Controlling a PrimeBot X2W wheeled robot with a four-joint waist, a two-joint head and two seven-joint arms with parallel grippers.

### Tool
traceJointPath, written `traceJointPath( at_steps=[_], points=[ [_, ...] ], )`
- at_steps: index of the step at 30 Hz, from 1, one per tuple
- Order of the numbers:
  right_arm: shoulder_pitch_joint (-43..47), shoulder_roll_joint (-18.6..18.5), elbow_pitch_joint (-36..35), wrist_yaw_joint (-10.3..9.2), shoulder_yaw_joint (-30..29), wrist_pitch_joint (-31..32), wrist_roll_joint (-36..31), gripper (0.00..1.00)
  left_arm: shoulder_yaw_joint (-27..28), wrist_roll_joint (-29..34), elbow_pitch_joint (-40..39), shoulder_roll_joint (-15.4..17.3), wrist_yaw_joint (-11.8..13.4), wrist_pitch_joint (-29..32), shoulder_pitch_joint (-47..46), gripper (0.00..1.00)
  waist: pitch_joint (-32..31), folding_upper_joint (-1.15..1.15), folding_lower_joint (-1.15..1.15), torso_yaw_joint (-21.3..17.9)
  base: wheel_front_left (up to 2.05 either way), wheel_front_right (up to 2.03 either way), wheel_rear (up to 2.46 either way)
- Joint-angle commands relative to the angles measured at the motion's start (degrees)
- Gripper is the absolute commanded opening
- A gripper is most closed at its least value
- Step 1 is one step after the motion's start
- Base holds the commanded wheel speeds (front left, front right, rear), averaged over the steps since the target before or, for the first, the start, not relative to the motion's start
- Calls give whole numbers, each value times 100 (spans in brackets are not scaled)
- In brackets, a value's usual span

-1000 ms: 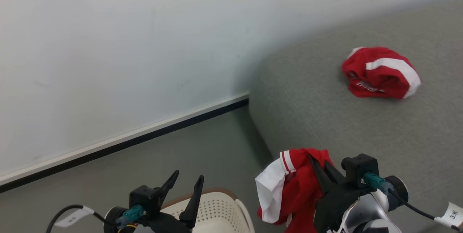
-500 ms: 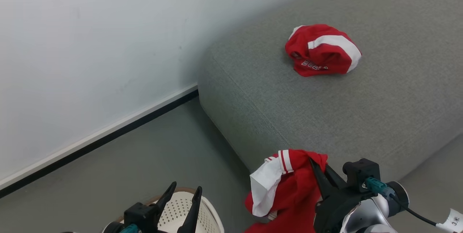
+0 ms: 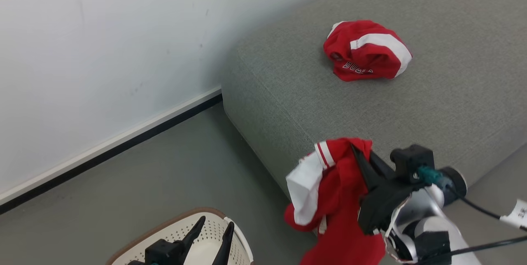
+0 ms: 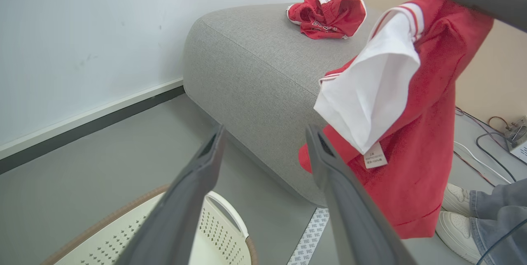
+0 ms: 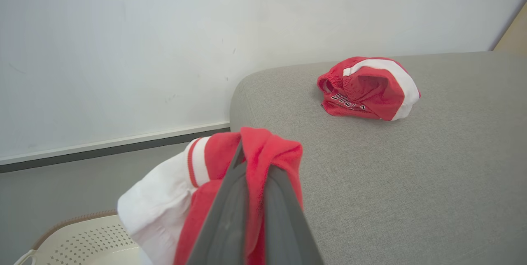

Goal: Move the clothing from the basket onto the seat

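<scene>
At lower left our left tool (image 3: 216, 221) hung, fingers apart, over the basket (image 3: 181, 230); lower centre, our right tool (image 3: 357, 152) was clamped on a red garment (image 3: 337, 199) at the edge of the seat (image 3: 453, 104); upper right, a second garment (image 3: 366, 51) lay on it.

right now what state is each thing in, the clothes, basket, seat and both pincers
held garment: hanging from the right pincer, not yet on the seat
lettered garment: crumpled, lying on the seat
basket: upright on the floor, visible part empty
seat: bears the lettered garment
left pincer: open, empty, above the basket
right pincer: shut on the held garment
</scene>
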Motion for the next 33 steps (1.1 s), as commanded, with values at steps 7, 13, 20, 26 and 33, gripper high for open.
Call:
traceJointPath(
  at_steps=[7,13,20,26,33],
  points=[
    [-1134,-492,-123,0,59,183,45,0,14,117,-58,79,-87,-22,-78,100,410,0,0,204,0,0,0],
    [-2564,-1019,83,0,-207,325,388,0,-85,323,-276,207,-202,78,-401,100,1052,0,0,453,0,0,0],
    [-4275,-1831,654,-2,-305,378,643,0,-207,586,-728,313,-361,290,-886,100,1883,0,0,912,0,0,0],
    [-5401,-2253,1231,-1,-893,265,614,0,-212,779,-1188,445,-351,531,-1280,100,2420,0,0,1263,0,0,0],
    [-6198,-2888,1905,-1,-1604,122,286,0,-270,916,-1724,507,-255,687,-1361,100,2751,0,0,1573,0,0,0]
  ],
)
